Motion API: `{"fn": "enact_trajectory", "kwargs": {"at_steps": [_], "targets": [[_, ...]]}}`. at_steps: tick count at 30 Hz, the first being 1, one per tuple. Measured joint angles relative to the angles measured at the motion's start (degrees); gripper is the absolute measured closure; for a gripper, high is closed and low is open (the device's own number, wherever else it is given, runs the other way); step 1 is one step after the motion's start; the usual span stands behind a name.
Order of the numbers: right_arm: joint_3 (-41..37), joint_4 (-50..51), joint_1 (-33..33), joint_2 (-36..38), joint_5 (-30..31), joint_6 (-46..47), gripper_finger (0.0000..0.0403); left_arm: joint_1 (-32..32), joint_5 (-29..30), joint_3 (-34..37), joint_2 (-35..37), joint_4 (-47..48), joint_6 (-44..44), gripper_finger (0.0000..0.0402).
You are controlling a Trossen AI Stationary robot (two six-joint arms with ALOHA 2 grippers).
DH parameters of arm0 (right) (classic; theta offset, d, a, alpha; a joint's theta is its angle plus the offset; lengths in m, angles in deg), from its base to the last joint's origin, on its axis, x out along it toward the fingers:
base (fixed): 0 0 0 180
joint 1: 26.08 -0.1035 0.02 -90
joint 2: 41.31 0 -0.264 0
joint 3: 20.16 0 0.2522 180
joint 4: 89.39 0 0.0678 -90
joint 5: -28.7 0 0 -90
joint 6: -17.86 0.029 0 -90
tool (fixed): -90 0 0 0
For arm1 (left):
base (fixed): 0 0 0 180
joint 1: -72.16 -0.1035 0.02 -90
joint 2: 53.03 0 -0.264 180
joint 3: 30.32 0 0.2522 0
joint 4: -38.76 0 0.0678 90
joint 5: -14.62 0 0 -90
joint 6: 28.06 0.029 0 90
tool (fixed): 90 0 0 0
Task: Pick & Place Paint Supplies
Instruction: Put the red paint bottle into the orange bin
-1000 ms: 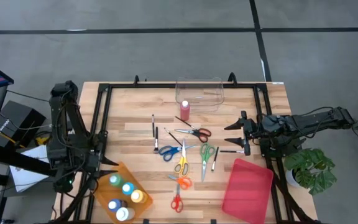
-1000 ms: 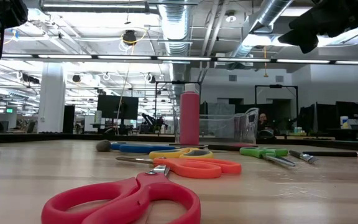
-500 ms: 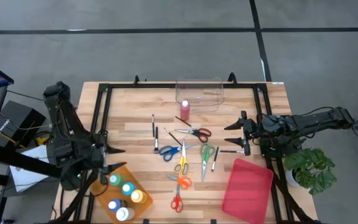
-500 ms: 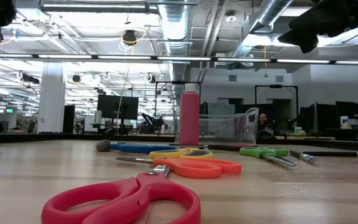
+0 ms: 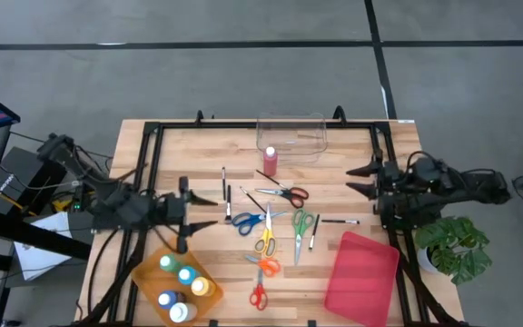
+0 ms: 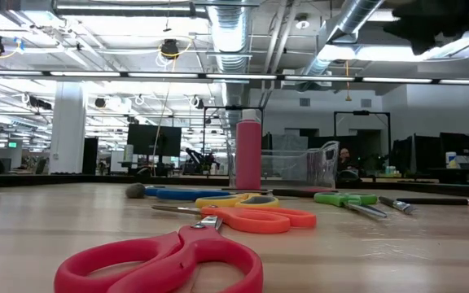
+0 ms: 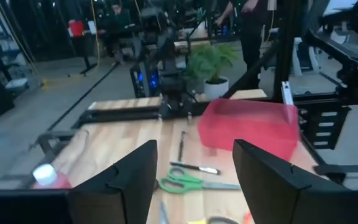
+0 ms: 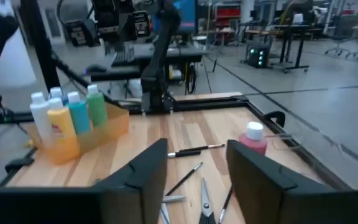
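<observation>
Wooden slats form the table (image 5: 398, 145), ringed by a black metal frame. Counting around the red bottle (image 5: 270, 161): six scissors lie just in front of it, handles red-black (image 5: 284, 192), blue (image 5: 247, 223), yellow (image 5: 265, 238), green (image 5: 301, 225), orange (image 5: 266, 264) and red (image 5: 258, 293), among about six thin dark brushes. Just behind it stands one clear bin (image 5: 291, 135). Far to its front-left, an orange tray (image 5: 148, 272) holds five bottles; to its front-right lies one red bin (image 5: 363, 272). The left gripper (image 5: 189, 213) and right gripper (image 5: 363, 180) both hover with fingers apart, holding nothing
</observation>
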Motion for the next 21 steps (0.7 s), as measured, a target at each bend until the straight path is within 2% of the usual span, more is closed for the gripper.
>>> {"fn": "enact_trajectory", "kwargs": {"at_steps": [3, 6, 11, 13, 21], "targets": [[-5.11, -2.86, 0.96, 6.21, 0.02, 2.40, 0.0295, -6.42, -5.80, -0.02, 0.10, -1.74, 2.58, 0.0191], [-11.10, -5.99, 1.71, 11.18, 0.03, 3.63, 0.0336, -13.21, -14.25, -0.02, 0.06, -3.91, 3.70, 0.0191], [-19.53, -17.76, 2.37, 10.25, -0.09, 4.09, 0.0392, -23.49, -27.09, -0.02, -0.24, -8.11, 4.19, 0.0192], [-23.00, -20.54, 2.31, 9.36, -0.23, 4.19, 0.0399, -26.96, -30.64, -0.02, -0.51, -8.99, 4.37, 0.0192], [-23.13, -20.36, 2.26, 8.86, -1.01, 3.93, 0.0393, -37.29, -42.56, -0.07, -9.34, -19.02, 4.55, 0.0193]]}}
